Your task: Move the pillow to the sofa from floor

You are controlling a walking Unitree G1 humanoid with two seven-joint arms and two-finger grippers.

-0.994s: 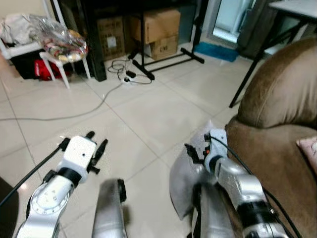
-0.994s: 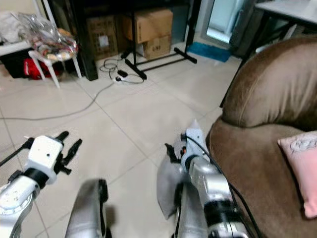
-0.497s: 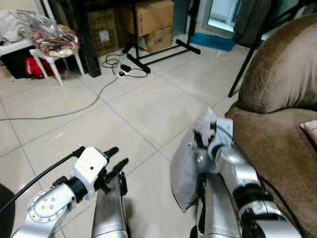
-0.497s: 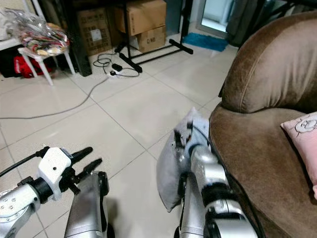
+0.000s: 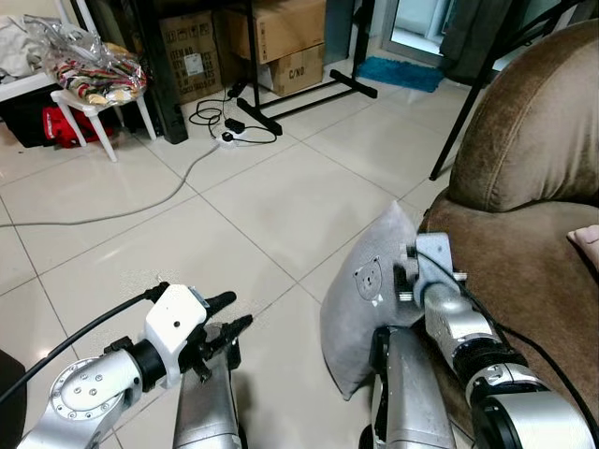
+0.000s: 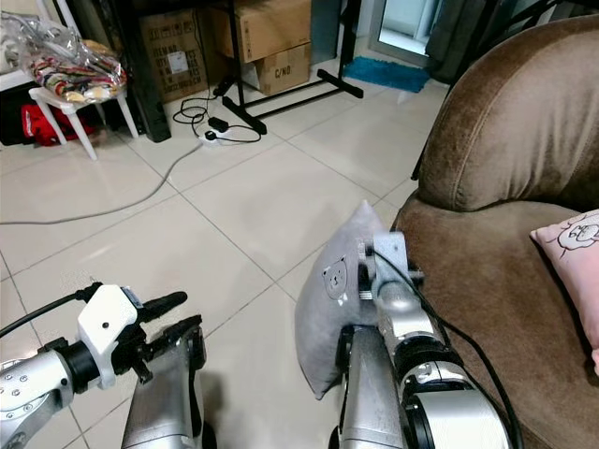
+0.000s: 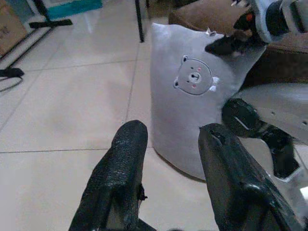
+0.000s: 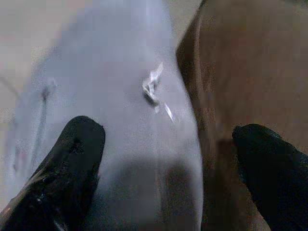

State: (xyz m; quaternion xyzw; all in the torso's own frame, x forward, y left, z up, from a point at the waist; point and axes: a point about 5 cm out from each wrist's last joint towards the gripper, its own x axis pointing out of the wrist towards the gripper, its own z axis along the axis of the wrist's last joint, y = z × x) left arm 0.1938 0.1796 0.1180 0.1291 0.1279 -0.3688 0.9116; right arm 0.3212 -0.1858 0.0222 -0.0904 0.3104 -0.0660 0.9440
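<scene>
Pillow: the gray pillow (image 5: 365, 299) with a little bear face stands up on its edge, right next to the front of the brown sofa (image 5: 524, 253). Its bottom corner hangs low by the tile floor (image 5: 234, 215).
Right gripper: the right gripper (image 8: 166, 159) is at the pillow's top edge, on the sofa side. Its two black fingers (image 8: 72, 159) are spread wide. One finger is on the gray cloth and the other is over by the brown sofa. It is not pinching the pillow.
Left gripper: the left gripper (image 7: 168, 178) is low over the floor, pointing at the pillow but apart from it. Its fingers have a gap between them and hold nothing.
Sofa: a pink cushion (image 6: 576, 271) lies on the seat.
Far back: cardboard boxes (image 5: 281, 42) and a white chair (image 5: 89, 94).
</scene>
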